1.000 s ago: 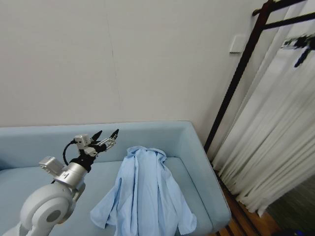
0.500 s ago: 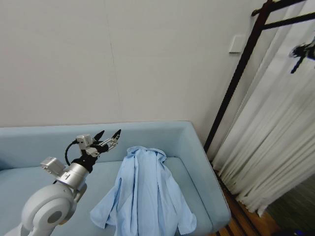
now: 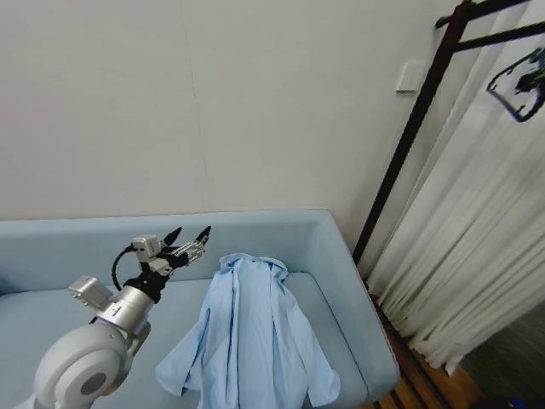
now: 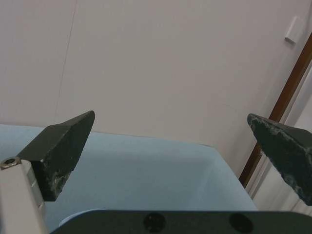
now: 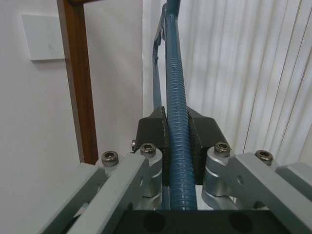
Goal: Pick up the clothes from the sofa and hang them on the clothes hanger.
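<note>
Blue shirt point(image 3: 251, 336) is lying on the sofa point(image 3: 341, 273) seat, near its right end. Left gripper point(image 3: 189, 233) is hovering wide open beside the collar, ready to grab. Right gripper point(image 5: 178, 134) is squeezing the blue hanger point(image 5: 173, 63) up high.

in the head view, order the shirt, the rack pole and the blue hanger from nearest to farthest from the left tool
From the left tool, open over the sofa:
1. The light blue shirt, lying on the seat just to its right.
2. The dark rack pole, beyond the sofa's right arm.
3. The blue hanger, high at the far right, in front of the curtain.
</note>
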